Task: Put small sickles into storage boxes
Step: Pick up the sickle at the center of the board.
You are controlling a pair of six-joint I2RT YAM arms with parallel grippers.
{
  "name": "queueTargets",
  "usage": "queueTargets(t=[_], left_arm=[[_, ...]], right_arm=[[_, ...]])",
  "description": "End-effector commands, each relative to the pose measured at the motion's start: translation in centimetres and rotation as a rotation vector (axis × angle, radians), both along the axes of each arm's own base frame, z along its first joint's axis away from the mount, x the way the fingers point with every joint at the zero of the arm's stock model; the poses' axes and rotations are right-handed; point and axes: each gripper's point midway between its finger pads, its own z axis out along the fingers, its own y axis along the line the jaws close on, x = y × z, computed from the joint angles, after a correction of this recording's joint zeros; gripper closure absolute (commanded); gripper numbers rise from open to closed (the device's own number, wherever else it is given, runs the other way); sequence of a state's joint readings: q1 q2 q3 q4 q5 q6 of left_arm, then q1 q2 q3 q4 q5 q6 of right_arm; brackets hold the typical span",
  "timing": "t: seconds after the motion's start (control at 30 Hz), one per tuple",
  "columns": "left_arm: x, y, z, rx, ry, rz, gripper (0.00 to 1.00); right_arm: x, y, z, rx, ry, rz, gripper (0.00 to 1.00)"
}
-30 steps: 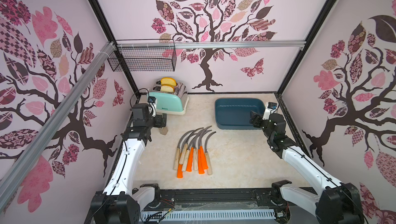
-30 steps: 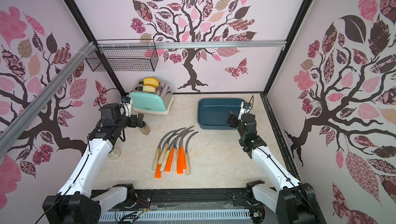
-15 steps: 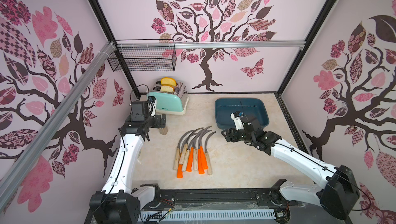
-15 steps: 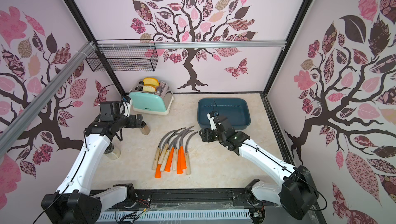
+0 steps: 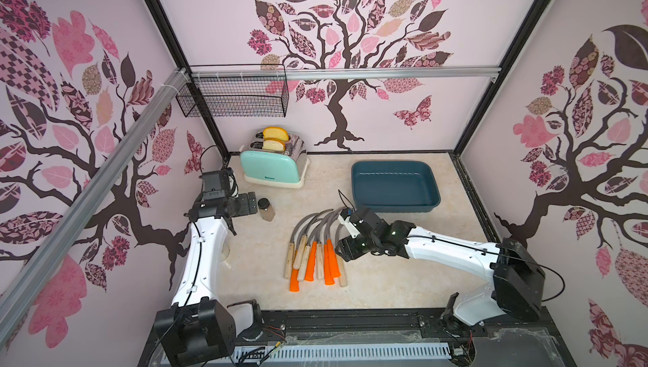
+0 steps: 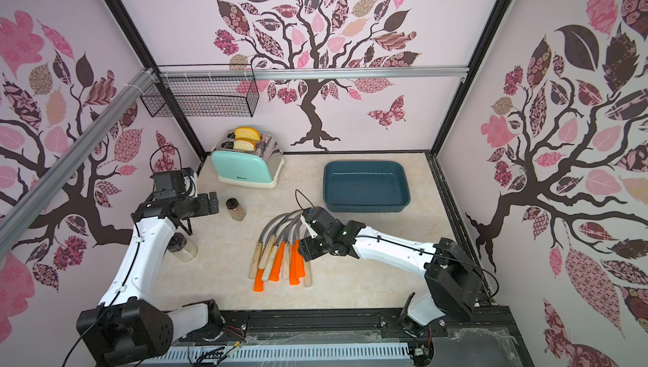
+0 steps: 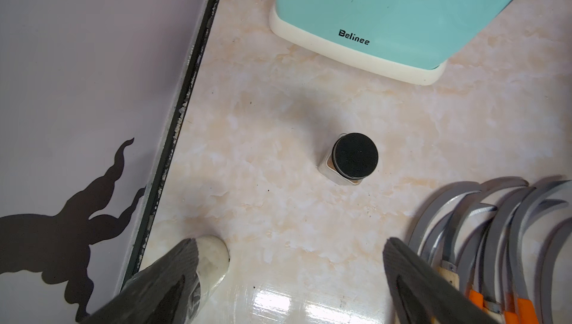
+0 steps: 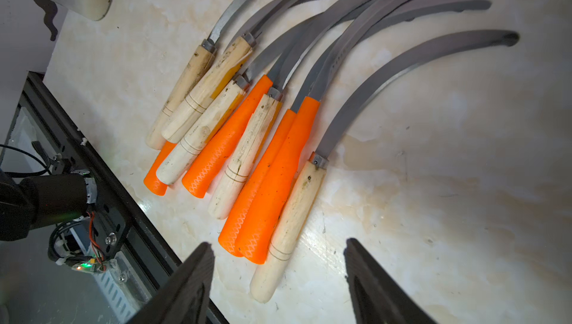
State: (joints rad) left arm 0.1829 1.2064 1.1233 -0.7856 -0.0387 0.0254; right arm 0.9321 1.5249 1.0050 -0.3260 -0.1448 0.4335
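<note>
Small sickles (image 5: 315, 253) lie fanned in a heap mid-surface with none boxed yet, so this looks like the first pick. At left, the left jaws hang wide and empty beside a spice jar (image 5: 265, 209), close to the wall. The right jaws, parted and holding nothing, hover over the pile's right-hand side (outermost wooden handle (image 8: 292, 214) nearest); next they likely must drop and pinch one handle alone. Further right the storage box (image 5: 396, 207) sits empty, with open surface between and its rim to clear.

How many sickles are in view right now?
9 sickles, in one overlapping fan on the tabletop beside the teal tray: five with wooden handles, four orange. None is in the tray; overlap may hide more.
</note>
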Motion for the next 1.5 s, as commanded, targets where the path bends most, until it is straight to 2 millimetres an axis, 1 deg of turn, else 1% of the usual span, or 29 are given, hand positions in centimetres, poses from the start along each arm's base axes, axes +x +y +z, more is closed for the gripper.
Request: queueTargets(t=[0.0,0.13,0.2,0.47,0.73,0.87,1.03,1.2,1.47], left_arm=[[-0.2,1.3,0.2,0.042,-0.026,0.057,0.02],[-0.5,1.2,-0.4,0.045,-0.038,0.051,0.02],[-0.7,1.2,-0.6,0.037,-0.034,0.058,0.02],[-0.9,1.3,-2.4,0.013,0.002,0.075,0.02],[-0.9,1.1,-2.9,0.009,0.010,0.059,0.02],[-0.9,1.1,-3.2,0.003,0.013,0.057,0.02],[-0.9,1.0,-3.4,-0.003,0.018,0.052,0.02],[-0.9,1.0,-3.4,-0.001,0.017,0.051,0.02],[-0.8,0.9,-3.2,-0.005,0.013,0.043,0.02]], right_arm=[[-0.2,2.0,-0.2,0.011,0.040,0.024,0.34],[-0.6,3.2,-2.1,-0.043,0.063,0.066,0.34],[-0.6,3.6,-2.7,-0.048,0.076,0.073,0.36],[-0.3,4.6,-3.5,-0.053,0.074,0.092,0.38],[0.2,5.5,-4.9,-0.074,0.090,0.103,0.42],[0.6,5.1,-5.8,-0.119,0.081,0.098,0.42],[0.8,4.7,-6.2,-0.147,0.074,0.087,0.42],[0.4,4.4,-7.5,-0.167,0.106,0.080,0.43],[0.6,3.3,-8.1,-0.223,0.088,0.074,0.45]])
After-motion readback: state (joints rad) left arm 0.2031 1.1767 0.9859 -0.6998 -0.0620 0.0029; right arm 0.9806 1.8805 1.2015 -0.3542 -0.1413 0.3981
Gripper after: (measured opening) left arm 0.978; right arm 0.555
